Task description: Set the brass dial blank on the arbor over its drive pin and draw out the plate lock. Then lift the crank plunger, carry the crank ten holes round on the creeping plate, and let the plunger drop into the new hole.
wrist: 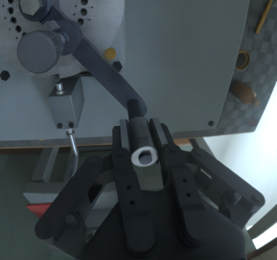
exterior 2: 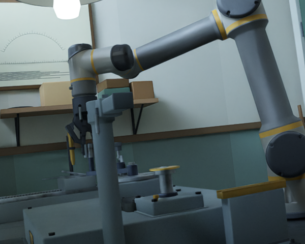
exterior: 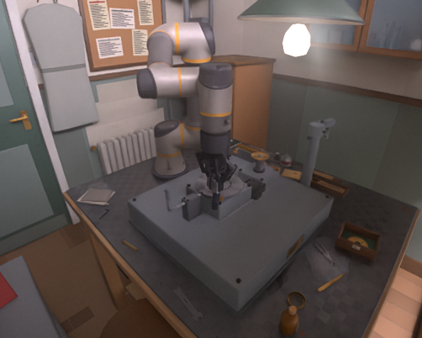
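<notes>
The crank handle (wrist: 141, 138), a grey cylinder with a pale rim, is between my gripper's fingers at the outer end of the dark crank arm (wrist: 103, 73). The gripper (exterior: 215, 190) points straight down over the front of the round hole plate (exterior: 221, 185). The arm runs back to a hex hub (wrist: 32, 2) over the plate's rings of holes (wrist: 84, 1). A knurled knob (wrist: 37, 50) stands beside the hub. The brass dial blank (exterior: 259, 156) sits on the arbor (exterior 2: 165, 181) behind the plate. The plate lock block (wrist: 67, 101) carries a thin rod (wrist: 73, 145) sticking out.
The grey machine base's front edge (exterior: 187, 260) lies close below the gripper. A tall grey column (exterior: 315, 151) stands to the right rear. On the bench lie a brown bottle (exterior: 289, 320), a brass ring (exterior: 296, 299), a small wooden tray (exterior: 358, 241), a wrench (exterior: 187, 302) and a cloth (exterior: 96, 196).
</notes>
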